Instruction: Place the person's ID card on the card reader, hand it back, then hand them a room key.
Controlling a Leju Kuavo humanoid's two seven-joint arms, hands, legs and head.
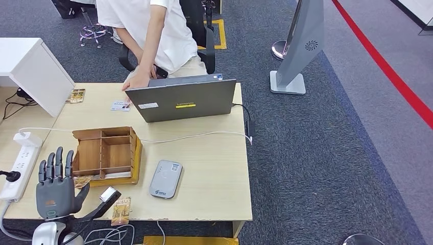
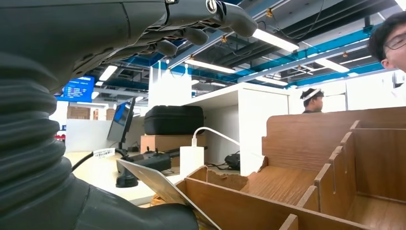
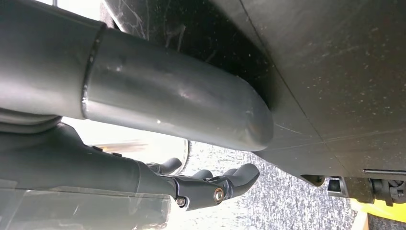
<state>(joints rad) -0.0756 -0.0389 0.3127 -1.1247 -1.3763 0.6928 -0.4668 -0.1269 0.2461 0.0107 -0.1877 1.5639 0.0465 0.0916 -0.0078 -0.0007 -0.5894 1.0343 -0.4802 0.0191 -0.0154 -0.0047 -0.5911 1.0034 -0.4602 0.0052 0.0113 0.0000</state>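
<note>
ID card waiting at the far edge, left hand raised and empty.

The left hand (image 1: 55,185) hovers with fingers spread beside the wooden organizer (image 1: 106,154); the ID card (image 1: 120,106) lies by the person's hand (image 1: 136,80). Next comes a left-hand grasp on the card at the organizer's near edge. The right hand (image 3: 210,184) hangs open, empty.

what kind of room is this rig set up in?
Most likely an open-plan office or lab dressed up as a reception desk. A wooden table carries a laptop, a card reader and a wooden organizer; grey office carpet with red floor tape; exposed ceiling with strip lights.
</note>
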